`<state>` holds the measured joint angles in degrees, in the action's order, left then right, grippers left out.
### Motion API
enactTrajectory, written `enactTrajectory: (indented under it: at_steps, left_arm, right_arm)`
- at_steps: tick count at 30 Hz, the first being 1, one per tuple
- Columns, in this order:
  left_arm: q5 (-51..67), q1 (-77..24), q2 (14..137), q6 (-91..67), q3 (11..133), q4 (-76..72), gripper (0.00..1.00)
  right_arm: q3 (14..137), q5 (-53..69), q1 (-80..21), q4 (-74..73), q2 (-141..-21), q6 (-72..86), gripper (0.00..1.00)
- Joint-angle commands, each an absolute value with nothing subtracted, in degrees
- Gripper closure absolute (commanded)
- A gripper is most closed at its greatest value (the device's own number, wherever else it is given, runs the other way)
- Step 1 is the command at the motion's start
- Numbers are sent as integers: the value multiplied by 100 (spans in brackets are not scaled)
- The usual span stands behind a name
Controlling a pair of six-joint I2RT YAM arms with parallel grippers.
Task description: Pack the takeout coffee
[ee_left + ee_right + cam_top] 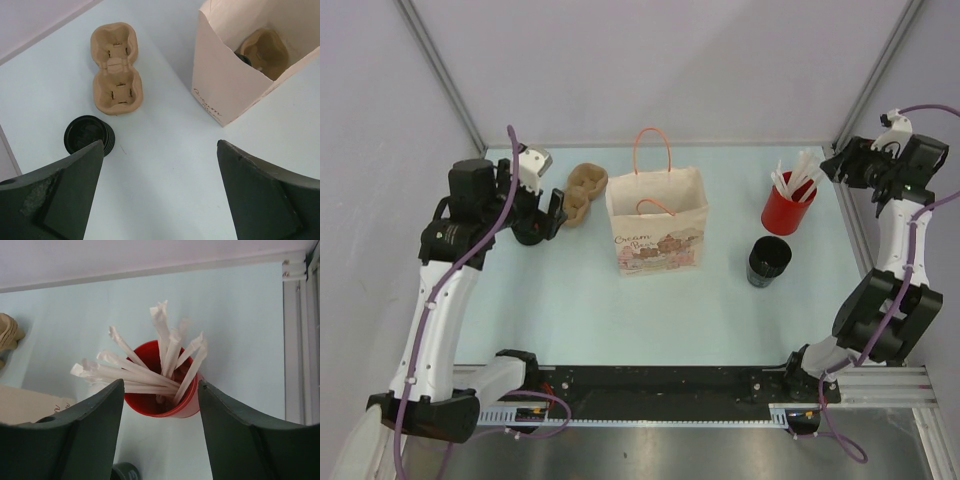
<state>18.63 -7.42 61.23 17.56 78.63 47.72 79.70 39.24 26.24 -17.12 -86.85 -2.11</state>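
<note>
A stack of black cup lids stands on the table just beyond my left finger (65, 192). In the top view it (527, 236) is partly hidden under my left gripper (536, 218). My left gripper (160, 150) is open and empty above bare table, right of the lids. A paper bag (657, 232) stands open mid-table, and in the left wrist view (225, 85) a cardboard carrier shows inside it. My right gripper (844, 166) is open and empty, hovering to the right of the red cup (165, 402).
A two-cup cardboard carrier (116, 70) lies between the stack of lids and the bag. The red cup (786, 207) holds white wrapped sticks. A black cup (769, 261) stands in front of it. Walls close off the table's back and sides.
</note>
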Motion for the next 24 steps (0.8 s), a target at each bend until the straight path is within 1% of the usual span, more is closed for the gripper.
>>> enactTrajectory:
  at_steps: [1, 6, 8, 10, 17, 24]
  left_arm:
    - [2048, -694, 6003, 1811, 7717, 4667, 1]
    - [2101, -694, 5977, 1767, 7638, 4605, 0]
    - [2092, -694, 5985, 1740, 7611, 4588, 1]
    - [2074, -694, 5985, 1705, 7576, 4579, 1]
    - [2048, -694, 5985, 1652, 7515, 4544, 1]
    - [2013, -694, 6091, 1626, 7550, 4553, 0]
  right_arm:
    - [7928, 4043, 2716, -1371, -8911, -211, 38]
    - [7884, 4052, 2769, -1266, -9219, -378, 43]
    - [7884, 4060, 2769, -1187, -9386, -413, 47]
    - [7884, 4104, 2769, -1125, -9483, -431, 55]
    - [7884, 4271, 2742, -853, -9782, -404, 57]
    - [7884, 4184, 2646, -686, -9923, -431, 59]
